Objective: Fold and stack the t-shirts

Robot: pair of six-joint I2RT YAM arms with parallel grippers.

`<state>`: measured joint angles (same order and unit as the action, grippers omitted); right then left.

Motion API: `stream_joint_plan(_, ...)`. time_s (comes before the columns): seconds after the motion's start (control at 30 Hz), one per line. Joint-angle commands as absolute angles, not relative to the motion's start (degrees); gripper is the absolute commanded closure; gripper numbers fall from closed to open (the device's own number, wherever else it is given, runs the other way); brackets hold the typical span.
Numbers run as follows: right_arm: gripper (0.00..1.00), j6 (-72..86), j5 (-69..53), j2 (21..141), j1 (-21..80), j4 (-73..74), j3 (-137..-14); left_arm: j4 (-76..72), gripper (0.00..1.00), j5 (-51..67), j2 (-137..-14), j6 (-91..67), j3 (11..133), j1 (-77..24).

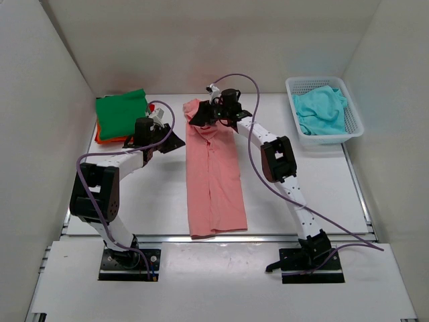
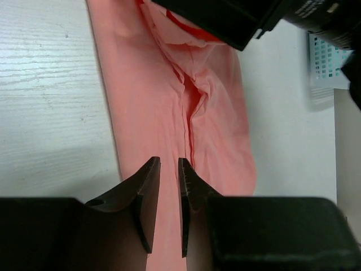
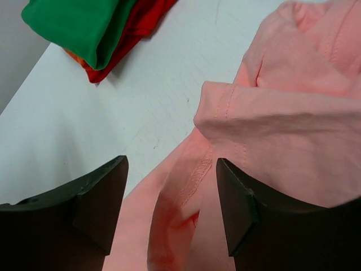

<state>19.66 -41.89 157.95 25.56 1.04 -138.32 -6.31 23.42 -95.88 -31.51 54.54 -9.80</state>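
Salmon pink t-shirt (image 1: pixel 214 174): strip at mid-table, long axis near-to-far. Your right gripper (image 3: pixel 170 164) straddles its far end, jaws wide; left gripper (image 2: pixel 168 162), narrow and empty, waits left of it.

Legible text: none. Left wrist view: a short line of white printed characters stands on a black housing (image 2: pixel 316 10), beyond and to the right of the left gripper (image 2: pixel 168 162), at the upper edge of the frame; the characters are cut off by the frame edge and too small to read. Top external and right wrist views: nothing readable
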Motion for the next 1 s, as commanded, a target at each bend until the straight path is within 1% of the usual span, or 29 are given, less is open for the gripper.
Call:
stream_joint_plan(0.0, 0.38, 13.46, -39.03, 145.93, 25.22, 0.0, -134.68, -8.0, 0.69, 24.52, -91.5, -31.73, 53.62, -9.58)
stream_joint_plan(0.07, 0.37, 11.87, -37.28, 141.96, 25.4, -0.17, -130.26, -7.73, 0.69, 24.35, -91.93, -31.73, 53.35, -9.32)
stream_joint_plan(0.13, 0.37, 8.28, -33.76, 137.05, 25.66, 2.89, -126.14, -5.9, 0.71, 24.96, -92.02, -31.29, 53.7, -9.75)
stream_joint_plan(0.23, 0.35, 3.97, -27.35, 130.37, 26.54, 10.35, -123.67, -1.69, 0.7, 25.14, -90.8, -29.89, 53.62, -11.07)
stream_joint_plan(0.3, 0.35, 4.38, -19.56, 125.81, 27.24, 15.71, -120.09, 2.52, 0.7, 24.53, -88.34, -28.49, 53.26, -12.03)
stream_joint_plan(0.37, 0.4, 7.28, -16.45, 117.2, 27.08, 18.79, -109.31, 8.76, 0.68, 23.03, -84.91, -26.99, 51.69, -15.28)
stream_joint_plan(0.4, 0.43, 9.38, -15.22, 114.72, 27.07, 19.33, -105.42, 10.27, 0.67, 21.03, -82.64, -26.2, 51.24, -16.08)
stream_joint_plan(0.43, 0.45, 12.45, -13.9, 109.82, 27.24, 19.07, -97.9, 13.07, 0.65, 18.66, -79.48, -25.5, 49.5, -18.52)
stream_joint_plan(0.47, 0.47, 14.22, -11.97, 104.64, 27.51, 18.81, -90.25, 15.44, 0.59, 16.46, -78.41, -24.62, 48.09, -20.89)
stream_joint_plan(0.5, 0.49, 15.28, -10.39, 101.89, 27.77, 18.2, -86.52, 16.95, 0.49, 15.3, -75.27, -24.44, 47.12, -21.96)
stream_joint_plan(0.53, 0.51, 18.16, -10.11, 97.51, 28.38, 17.32, -79.26, 18.44, 0.48, 13.64, -72.45, -24.78, 44.85, -23.89)
stream_joint_plan(0.57, 0.55, 21.33, -9.67, 92.08, 29.35, 17.4, -71.97, 19.24, 0.48, 13.71, -68.94, -26.18, 41.95, -24.6)
stream_joint_plan(0.6, 0.57, 22.49, -9.15, 89.76, 29.18, 16.01, -68.76, 19.33, 0.47, 13.62, -67.17, -26.89, 40.01, -25.57)
stream_joint_plan(0.7, 0.59, 29.33, -5.73, 78.08, 34.0, 14.77, -52.69, 21.26, 0.48, 13.54, -58.73, -29.97, 32.11, -27.06)
stream_joint_plan(0.77, 0.59, 32.93, -5.28, 74.29, 36.98, 12.84, -46.45, 21.97, 0.47, 13.36, -51.71, -32.42, 28.33, -28.47)
stream_joint_plan(0.8, 0.59, 35.48, -5.71, 72.27, 37.26, 12.83, -43.19, 22.23, 0.46, 14.14, -50.11, -32.95, 26.21, -29.0)
stream_joint_plan(0.87, 0.58, 38.83, -3.18, 69.02, 41.46, 11.77, -39.22, 23.46, 0.46, 15.02, -45.64, -34.97, 23.49, -29.88)
stream_joint_plan(0.9, 0.57, 40.67, -2.29, 67.43, 44.01, 11.78, -36.85, 23.29, 0.47, 15.38, -44.48, -35.85, 22.86, -31.45)
stream_joint_plan(0.97, 0.54, 43.32, -1.75, 65.4, 45.17, 11.08, -33.6, 23.21, 0.47, 15.21, -42.9, -38.04, 21.02, -34.52)
